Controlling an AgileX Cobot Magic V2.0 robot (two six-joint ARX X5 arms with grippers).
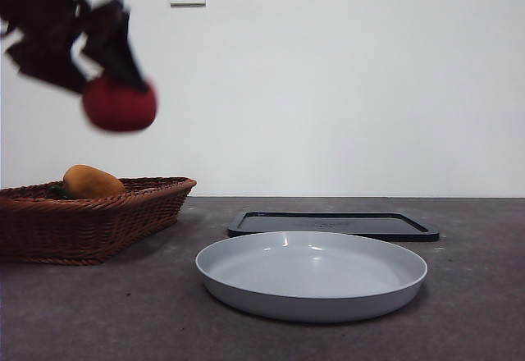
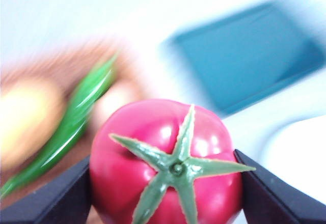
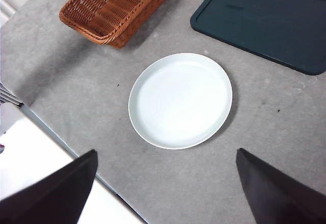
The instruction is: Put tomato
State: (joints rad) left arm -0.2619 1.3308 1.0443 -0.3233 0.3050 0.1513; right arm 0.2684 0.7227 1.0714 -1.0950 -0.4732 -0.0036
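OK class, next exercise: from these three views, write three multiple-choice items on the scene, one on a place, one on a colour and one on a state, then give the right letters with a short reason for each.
1. Where is the tomato?
A. lying on the plate
B. in the air above the basket
C. on the dark tray

2. What colour is the plate?
A. pale grey-white
B. red
C. brown

3. What state is the left gripper in?
A. open and empty
B. shut on the orange-yellow fruit
C. shut on the tomato

Answers:
1 B: the front view shows the tomato held high over the wicker basket.
2 A: the plate is pale grey-white in the front and right wrist views, and holds nothing.
3 C: in the left wrist view both black jaws press the tomato's sides; the right gripper waits open above the table.
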